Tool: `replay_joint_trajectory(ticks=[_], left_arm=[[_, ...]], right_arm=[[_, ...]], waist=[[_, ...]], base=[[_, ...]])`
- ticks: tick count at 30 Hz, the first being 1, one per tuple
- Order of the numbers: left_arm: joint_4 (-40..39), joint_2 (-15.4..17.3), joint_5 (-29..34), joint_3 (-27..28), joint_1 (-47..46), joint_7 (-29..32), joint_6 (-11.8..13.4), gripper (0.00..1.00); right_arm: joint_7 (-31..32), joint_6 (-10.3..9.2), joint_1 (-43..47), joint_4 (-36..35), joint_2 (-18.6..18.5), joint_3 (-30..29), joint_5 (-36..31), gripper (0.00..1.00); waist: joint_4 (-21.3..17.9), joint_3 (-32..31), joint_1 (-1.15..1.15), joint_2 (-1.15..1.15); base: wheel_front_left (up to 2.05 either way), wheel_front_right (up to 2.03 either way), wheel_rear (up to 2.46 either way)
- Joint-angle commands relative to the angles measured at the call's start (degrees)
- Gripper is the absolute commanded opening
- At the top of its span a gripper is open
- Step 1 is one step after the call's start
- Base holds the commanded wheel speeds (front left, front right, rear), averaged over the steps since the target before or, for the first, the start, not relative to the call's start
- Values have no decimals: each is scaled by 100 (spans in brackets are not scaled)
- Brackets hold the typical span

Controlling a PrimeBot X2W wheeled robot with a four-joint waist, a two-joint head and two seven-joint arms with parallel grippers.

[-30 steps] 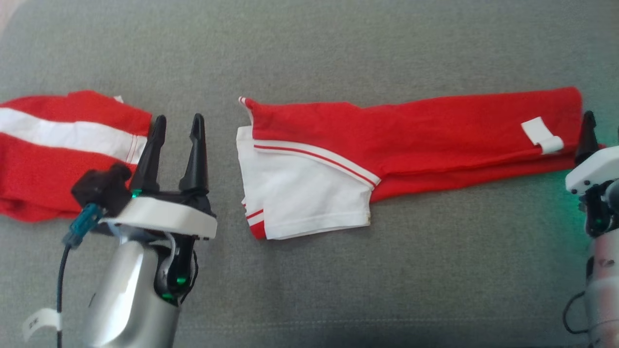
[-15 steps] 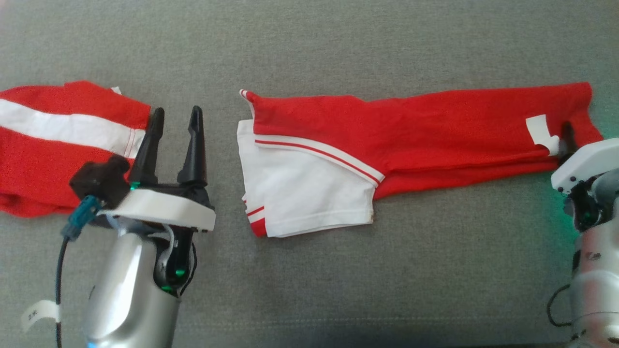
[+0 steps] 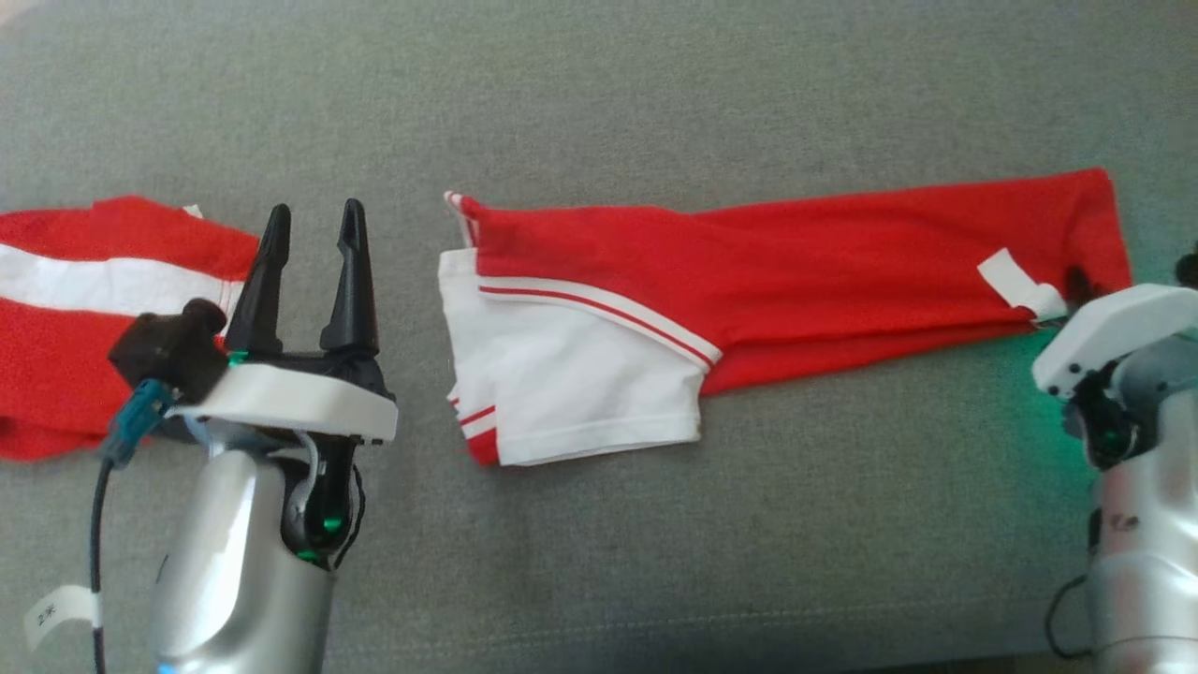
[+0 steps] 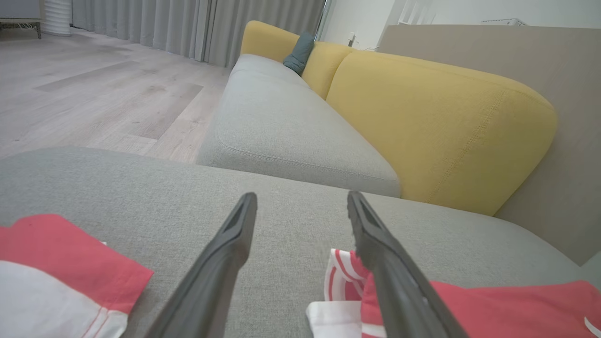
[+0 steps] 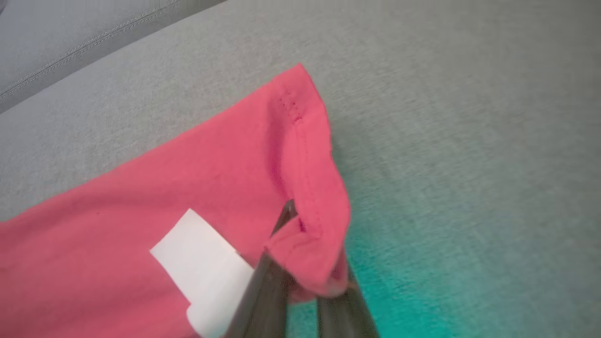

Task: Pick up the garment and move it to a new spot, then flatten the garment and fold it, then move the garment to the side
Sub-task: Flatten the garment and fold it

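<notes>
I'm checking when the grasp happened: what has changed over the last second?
The right gripper moved in from beside the garment's right end and shut on its lower corner, next to the white tag; the fabric there is now bunched in its grip. The left gripper stays open between the garment and the second red garment, and both lie as before.

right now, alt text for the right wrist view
The right pincer is shut on the bunched corner of a red garment, beside a white tag. The garment lies on a grey cushion tinted green near the pincer.
</notes>
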Motion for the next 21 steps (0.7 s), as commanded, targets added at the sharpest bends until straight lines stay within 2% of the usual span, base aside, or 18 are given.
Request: replay_joint_trajectory(ticks=[1,5,8,12,17,21], left_arm=[[-145,45,77,194,-152,-70,-36,100],[-137,41,81,205,-128,-70,-44,100],[-132,38,80,228,-72,-70,-59,100],[-119,35,76,272,1,-70,-70,100],[-93,33,66,343,110,-70,-68,100],[-85,32,34,338,235,-70,-54,100]], right_arm=[[-53,-5,-15,-271,-195,14,26,0],[-96,-5,26,-353,-324,-243,-86,0],[-270,-5,63,-514,-504,-831,-659,0],[-393,-5,9,-618,-373,-1287,-1105,0],[-429,-5,-55,-754,-116,-1158,-1186,0],[-352,-5,-104,-973,76,-744,-834,0]], waist=[[-28,-45,0,0],[-40,-106,0,0],[-43,-183,0,0],[-48,-292,0,0],[-85,-495,0,0],[-114,-717,0,0]], base=[[0,0,0],[0,0,0],[0,0,0],[0,0,0],[0,0,0],[0,0,0]])
